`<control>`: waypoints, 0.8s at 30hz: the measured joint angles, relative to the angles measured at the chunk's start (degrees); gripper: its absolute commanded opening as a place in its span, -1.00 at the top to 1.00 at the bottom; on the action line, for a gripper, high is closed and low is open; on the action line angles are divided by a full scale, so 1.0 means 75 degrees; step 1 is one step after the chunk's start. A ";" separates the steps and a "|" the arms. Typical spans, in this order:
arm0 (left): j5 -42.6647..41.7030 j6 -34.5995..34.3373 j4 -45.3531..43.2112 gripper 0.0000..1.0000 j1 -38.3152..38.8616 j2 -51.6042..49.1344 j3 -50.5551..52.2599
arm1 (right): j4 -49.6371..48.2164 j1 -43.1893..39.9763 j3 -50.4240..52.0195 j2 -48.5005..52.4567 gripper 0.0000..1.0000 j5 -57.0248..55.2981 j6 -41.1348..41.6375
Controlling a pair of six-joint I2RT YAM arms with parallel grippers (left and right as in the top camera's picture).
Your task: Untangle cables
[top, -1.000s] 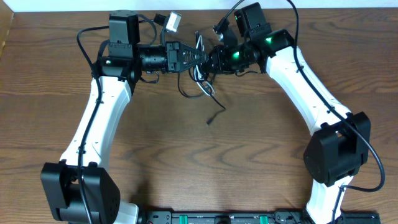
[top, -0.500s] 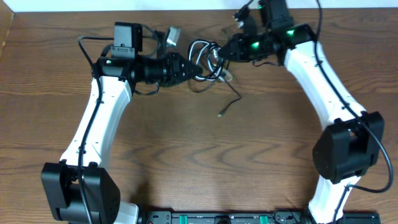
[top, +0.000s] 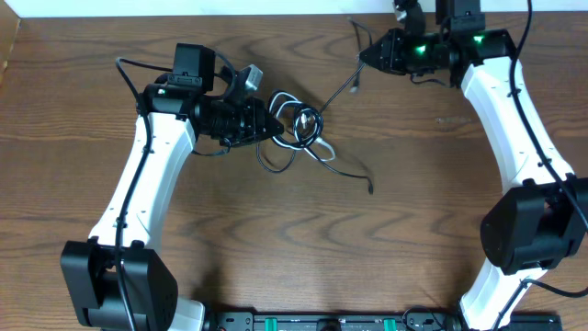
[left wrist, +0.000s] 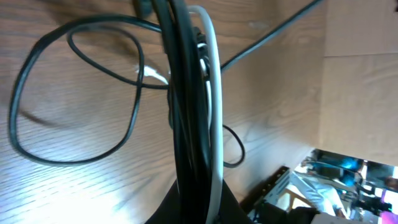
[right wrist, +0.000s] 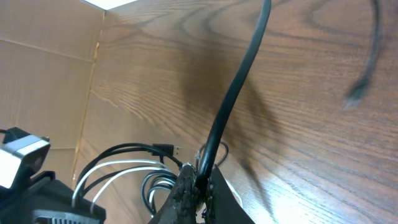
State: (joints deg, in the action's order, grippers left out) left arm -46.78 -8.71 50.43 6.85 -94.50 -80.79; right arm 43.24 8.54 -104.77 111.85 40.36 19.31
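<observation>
Nearest the robot's bases, one loose end of a black cable trails out of the knot and hangs free above the table, touching nothing.

Just beyond it hangs the bunch of cables: several black loops and a white strand, all overlapping. I judge this to be the bulk of the work left, since no cable there lies apart from the rest.

The left gripper is clamped tight on the bunch's left side. Its wrist view shows the black and white strands running together straight out from between its closed fingers. A wide black loop hangs in the air to one side.

Farther off, a single black cable leaves the bunch's right side. It runs in a fairly straight line toward the far edge of the table, where the right gripper is closed on it. The right wrist view shows only that one cable pinched at the fingertips.

So the two grippers stand well apart with that one cable drawn between them. By my reading, one strand is partly pulled out, none is fully separated, and the task is at an early stage.
</observation>
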 measured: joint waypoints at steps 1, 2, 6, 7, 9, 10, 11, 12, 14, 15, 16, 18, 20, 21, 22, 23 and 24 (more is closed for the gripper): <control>0.0067 0.0006 0.0012 0.85 0.0000 0.0000 0.0003 | 0.0006 -0.0003 0.0000 0.0000 0.98 0.0038 0.0009; 0.0111 0.0017 0.0015 0.85 0.0000 0.0000 0.0009 | 0.0015 -0.0003 0.0000 0.0000 0.97 0.0067 0.0026; 0.0262 0.0122 0.0020 0.85 0.0000 0.0000 0.0047 | 0.0178 0.0000 0.0000 0.0000 0.97 0.0166 0.0064; 0.0294 0.0152 0.0020 0.85 0.0000 0.0000 0.0058 | 0.0160 0.0000 0.0000 0.0000 0.97 0.0189 0.0079; 0.0463 0.0178 0.0032 0.85 0.0003 0.0000 0.0067 | 0.0143 -0.0012 -0.0017 0.0000 0.97 0.0277 0.0087; 0.0595 0.0181 0.0047 0.85 0.0000 0.0000 0.0067 | 0.0152 -0.0026 -0.0044 0.0000 0.97 0.0335 0.0085; 0.0793 0.0175 0.0076 0.85 0.0000 0.0000 0.0070 | 0.0169 -0.0052 -0.0114 0.0000 0.97 0.0449 0.0082; 0.0965 0.0169 0.0099 0.85 0.0000 0.0000 0.0070 | 0.0204 -0.0099 -0.0219 0.0000 0.97 0.0557 0.0076; 0.1448 0.0111 0.0102 0.85 0.0000 0.0000 0.0096 | 0.0254 -0.0303 -0.0548 -0.0038 0.97 0.0781 0.0052; 0.1600 0.0076 0.0102 0.85 0.0000 0.0000 0.0111 | 0.0286 -0.0431 -0.0691 -0.0090 0.97 0.0866 0.0050; 0.1749 0.0017 0.0096 0.85 0.0000 0.0000 0.0149 | 0.0323 -0.0603 -0.0816 -0.0201 0.97 0.0927 0.0038; 0.1953 -0.0038 0.0099 0.85 0.0000 0.0000 0.0233 | 0.0522 -0.1020 -0.0953 -0.0597 0.97 0.1023 -0.0003; 0.2072 -0.0064 0.0096 0.85 0.0000 0.0000 0.0291 | 0.0799 -0.1376 -0.1029 -0.1014 0.97 0.1037 -0.0055; 0.2116 -0.0064 0.0093 0.85 0.0000 0.0000 0.0306 | 0.0880 -0.1515 -0.1055 -0.1174 0.97 0.1037 -0.0073; 0.2194 -0.0067 0.0093 0.85 0.0000 0.0000 0.0318 | 0.1032 -0.1722 -0.1084 -0.1425 0.97 0.1023 -0.0099; 0.2244 -0.0067 0.0096 0.85 0.0000 0.0000 0.0321 | 0.1105 -0.1856 -0.1102 -0.1553 0.98 0.1000 -0.0111; 0.2296 -0.0067 0.0096 0.85 0.0000 0.0000 0.0321 | 0.1151 -0.1982 -0.1131 -0.1658 0.97 0.0985 -0.0122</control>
State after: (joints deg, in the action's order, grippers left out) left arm -29.56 -9.21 51.16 6.85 -94.50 -78.39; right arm 51.88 -6.33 -113.25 99.42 47.75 18.39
